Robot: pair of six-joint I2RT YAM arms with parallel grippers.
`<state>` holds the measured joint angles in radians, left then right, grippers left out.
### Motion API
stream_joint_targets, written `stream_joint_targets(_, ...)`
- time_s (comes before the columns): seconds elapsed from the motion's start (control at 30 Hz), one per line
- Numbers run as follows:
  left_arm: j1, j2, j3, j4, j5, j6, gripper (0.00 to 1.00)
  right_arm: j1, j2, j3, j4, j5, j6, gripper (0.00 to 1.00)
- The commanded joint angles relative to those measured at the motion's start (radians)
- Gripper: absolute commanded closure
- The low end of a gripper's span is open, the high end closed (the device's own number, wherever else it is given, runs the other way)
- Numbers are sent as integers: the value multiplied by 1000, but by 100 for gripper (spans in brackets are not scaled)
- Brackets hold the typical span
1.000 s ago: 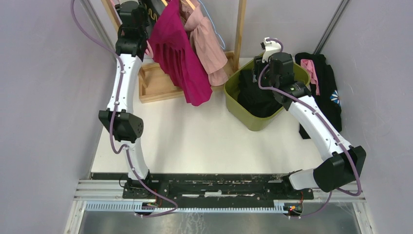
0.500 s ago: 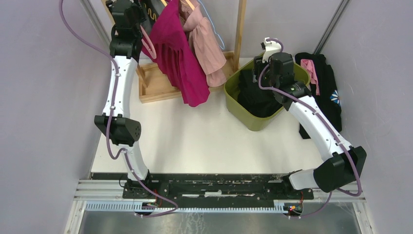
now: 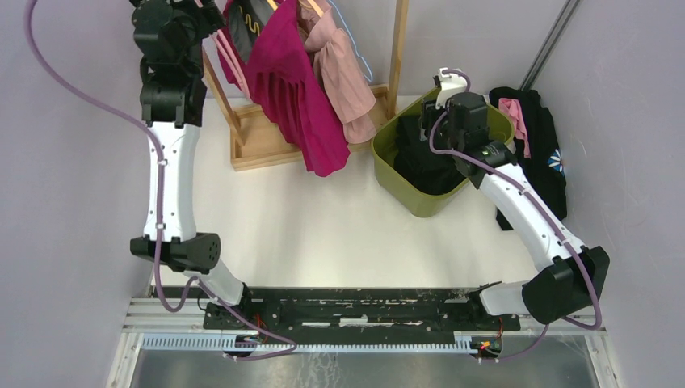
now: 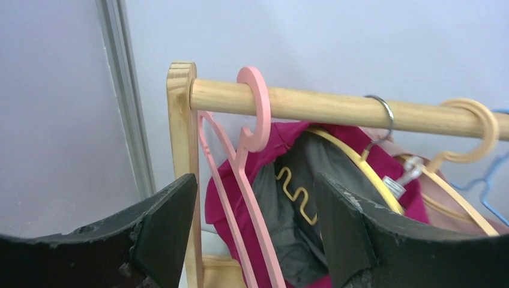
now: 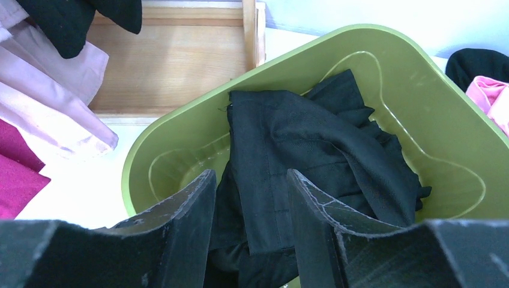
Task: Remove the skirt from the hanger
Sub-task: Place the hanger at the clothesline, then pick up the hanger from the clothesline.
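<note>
A black skirt (image 5: 312,138) lies crumpled in the green bin (image 5: 372,33), also seen from above as a black skirt (image 3: 420,158) in the bin (image 3: 396,182). My right gripper (image 5: 251,180) hovers just over it, open, with the cloth showing below the gap. An empty pink hanger (image 4: 252,108) hangs by its hook on the wooden rod (image 4: 324,105) at the rack's left end. My left gripper (image 4: 255,192) is open in front of it, apart from it, raised high at the top left (image 3: 202,14).
A magenta garment (image 3: 295,89) and a pale pink one (image 3: 343,69) hang on the rack over its wooden base (image 3: 258,137). A grey garment (image 4: 288,180) on a yellow hanger (image 4: 360,168) hangs behind the pink hanger. Dark clothes (image 3: 537,137) are piled right of the bin.
My left arm has swung up and to the left, away from the rack, and its jaws have spread wider. The right arm has stayed over the bin.
</note>
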<state>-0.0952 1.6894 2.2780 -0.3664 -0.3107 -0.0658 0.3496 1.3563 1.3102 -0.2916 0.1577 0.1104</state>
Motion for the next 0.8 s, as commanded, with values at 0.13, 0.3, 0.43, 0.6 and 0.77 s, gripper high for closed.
stream_joint_targets(0.13, 8, -94, -127, 30, 251, -116, 25, 3, -29, -14, 93, -15, 18, 47)
stream_joint_targets(0.3, 5, -85, -181, 128, 400, -230, 28, 3, -40, -16, 98, -3, 2, 47)
stream_joint_targets(0.43, 1, -83, -227, 203, 431, -287, 30, 3, -43, -16, 99, 3, -7, 47)
stream_joint_targets(0.6, -21, -67, -259, 265, 463, -320, 32, 3, -45, -27, 110, 11, -10, 47)
stream_joint_targets(0.77, -48, -13, -197, 239, 454, -318, 33, 3, -38, -27, 114, 14, -11, 47)
